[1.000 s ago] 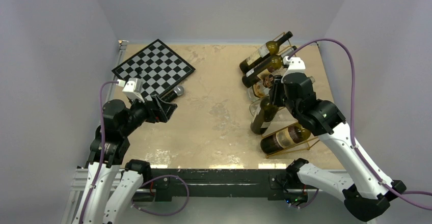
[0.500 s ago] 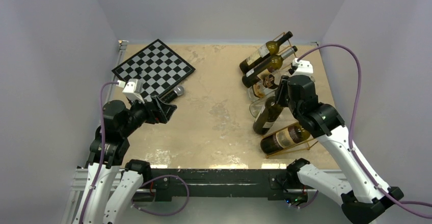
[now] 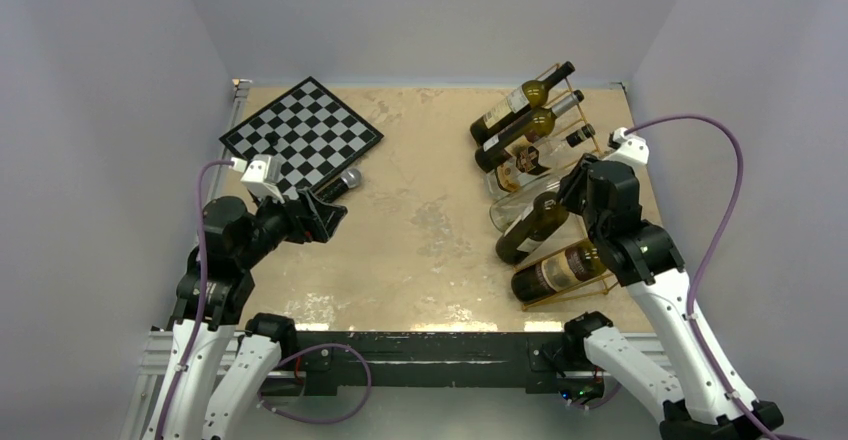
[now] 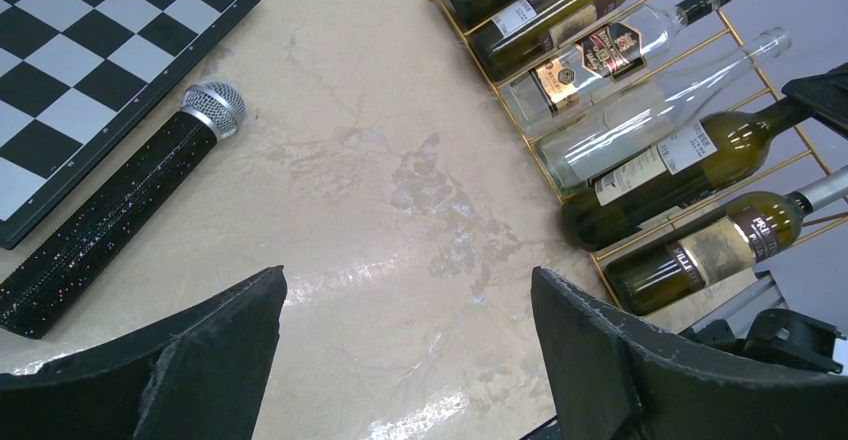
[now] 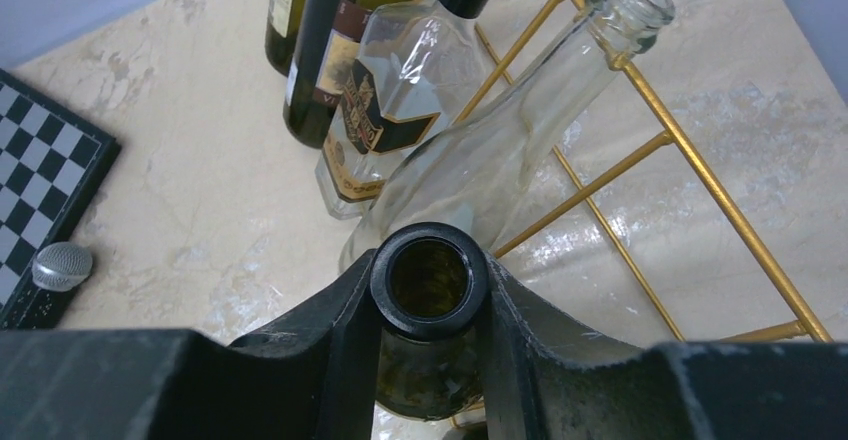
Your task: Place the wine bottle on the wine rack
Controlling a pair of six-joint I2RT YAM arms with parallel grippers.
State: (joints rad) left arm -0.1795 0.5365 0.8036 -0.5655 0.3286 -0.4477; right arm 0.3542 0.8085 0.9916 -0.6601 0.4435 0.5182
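The right jaws clamp the neck of the green wine bottle (image 5: 430,280), whose body is tilted over a wine rack (image 5: 706,175) slot; the arm should lower the neck gently before releasing. The left jaws stand wide, empty.

Dark green, white-labelled wine bottle (image 3: 533,226) is held slanted over the gold-rod wine rack (image 5: 700,172), second slot from its near end, uncorked neck raised.
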